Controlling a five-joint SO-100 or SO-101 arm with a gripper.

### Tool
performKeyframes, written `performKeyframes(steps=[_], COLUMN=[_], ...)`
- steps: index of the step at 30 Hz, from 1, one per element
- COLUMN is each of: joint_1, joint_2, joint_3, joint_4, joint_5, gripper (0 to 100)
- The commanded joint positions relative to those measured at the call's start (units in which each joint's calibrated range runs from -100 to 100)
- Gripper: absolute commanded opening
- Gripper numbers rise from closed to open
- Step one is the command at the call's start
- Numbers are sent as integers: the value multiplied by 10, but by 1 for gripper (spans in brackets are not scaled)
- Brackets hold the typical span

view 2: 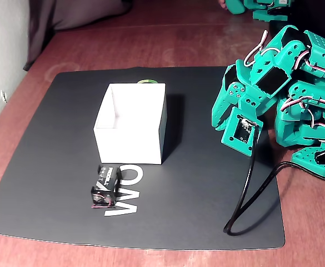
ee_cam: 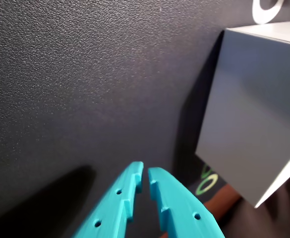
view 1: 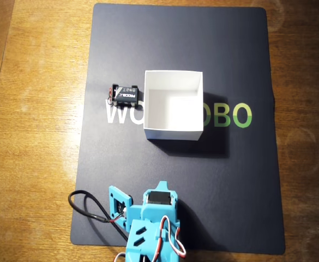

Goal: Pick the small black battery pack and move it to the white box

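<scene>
The small black battery pack [view 1: 125, 94] lies on the black mat just left of the white box [view 1: 173, 105] in the overhead view, touching or nearly touching its wall. In the fixed view the battery pack [view 2: 106, 186] lies in front of the box [view 2: 131, 122], on the white lettering. My teal gripper [ee_cam: 145, 174] shows in the wrist view with its jaws shut on nothing, just above bare mat, and the box wall [ee_cam: 249, 129] stands to its right. The folded arm [view 1: 151, 224] sits at the mat's near edge, far from the battery pack.
The black mat [view 1: 230, 191] lies on a wooden table [view 1: 34, 136]. A black cable [view 1: 85, 204] loops on the mat left of the arm and also shows in the fixed view [view 2: 251, 194]. The arm's body [view 2: 279, 83] fills the fixed view's right side.
</scene>
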Motion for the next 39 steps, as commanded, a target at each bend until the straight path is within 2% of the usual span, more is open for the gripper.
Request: performKeyframes(steps=[1, 12, 22, 30, 39], joint_1=[-4, -4, -4, -6, -73], joint_2=[4, 13, 163, 219, 336], joint_3=[-8, -11, -62, -149, -287], joint_4=[0, 5, -70, -71, -64], joint_5=[1, 2, 2, 2, -1], gripper=[1, 1, 1, 1, 1])
